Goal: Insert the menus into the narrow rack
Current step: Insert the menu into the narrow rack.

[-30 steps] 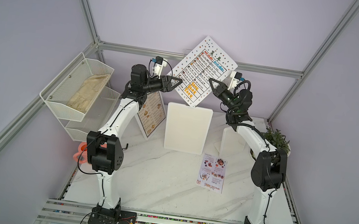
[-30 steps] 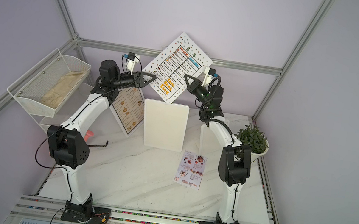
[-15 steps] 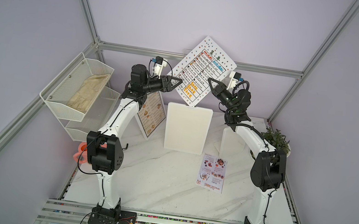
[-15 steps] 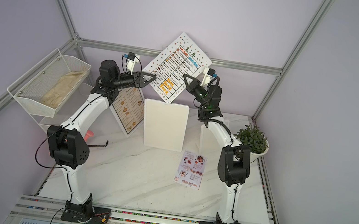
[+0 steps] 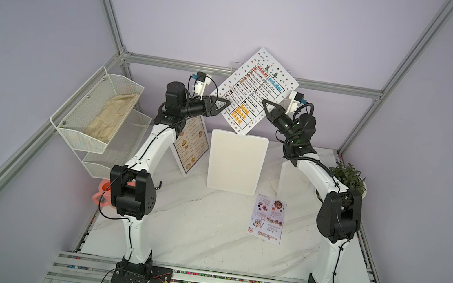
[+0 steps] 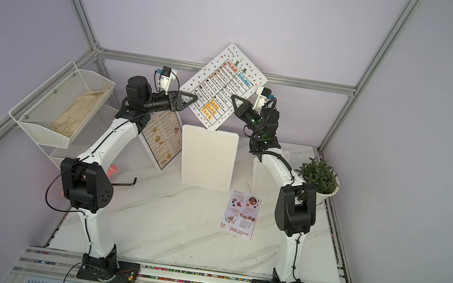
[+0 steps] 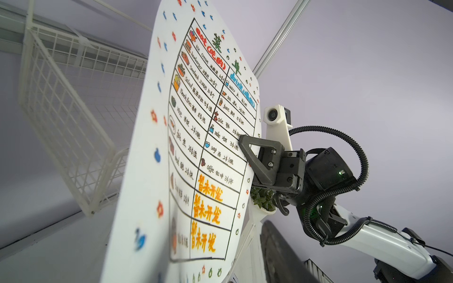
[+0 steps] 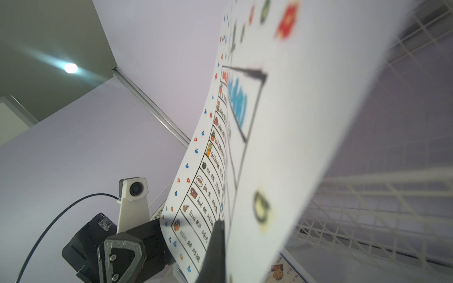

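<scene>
I count three menus: the grid menu [image 5: 255, 91] held aloft, the blue-bordered menu [image 5: 191, 143] propped upright, the small leaflet [image 5: 267, 219] lying flat. Two robot arms, two white boards [image 5: 236, 162], one potted plant [image 5: 347, 177], and one wire basket [image 5: 96, 110].

The left arm [image 5: 158, 138] hides part of the cream menu [image 5: 192, 143] in both top views. In the right wrist view the white grid menu [image 8: 294, 122] blurs near the lens and its edges are cut off.
</scene>
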{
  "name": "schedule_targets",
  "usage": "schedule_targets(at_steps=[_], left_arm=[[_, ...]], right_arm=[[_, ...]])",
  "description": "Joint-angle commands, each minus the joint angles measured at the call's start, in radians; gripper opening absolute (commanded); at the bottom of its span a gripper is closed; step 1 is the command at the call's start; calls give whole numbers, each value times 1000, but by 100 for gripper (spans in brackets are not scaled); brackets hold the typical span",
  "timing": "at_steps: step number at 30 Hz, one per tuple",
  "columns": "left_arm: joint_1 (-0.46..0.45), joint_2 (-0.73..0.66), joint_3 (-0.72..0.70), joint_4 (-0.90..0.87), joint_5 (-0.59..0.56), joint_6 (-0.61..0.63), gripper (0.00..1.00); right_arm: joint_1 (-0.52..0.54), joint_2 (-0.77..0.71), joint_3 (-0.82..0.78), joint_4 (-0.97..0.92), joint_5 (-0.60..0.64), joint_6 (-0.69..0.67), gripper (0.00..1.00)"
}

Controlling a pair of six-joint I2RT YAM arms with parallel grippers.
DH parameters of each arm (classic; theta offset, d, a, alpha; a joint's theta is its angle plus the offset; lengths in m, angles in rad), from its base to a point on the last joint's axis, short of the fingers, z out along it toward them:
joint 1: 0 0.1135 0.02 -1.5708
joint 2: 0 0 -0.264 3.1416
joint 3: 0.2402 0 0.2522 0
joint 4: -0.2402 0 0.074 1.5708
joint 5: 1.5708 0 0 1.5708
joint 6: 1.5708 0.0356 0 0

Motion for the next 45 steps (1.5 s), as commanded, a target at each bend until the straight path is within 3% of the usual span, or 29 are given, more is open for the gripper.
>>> schedule_targets(at_steps=[1,25,45], left_arm=[[-11,-8,25,46,14,-9,54],[-22,-4,20,52,21,-11,59],[-30,-3,8,53,32,-10,60]], right_arm=[[3,-58,-18,-5,8,-17,0],[-38,-87,-107,110,-60,-14,0],[-74,-101,-145,163,-186,-11,0]])
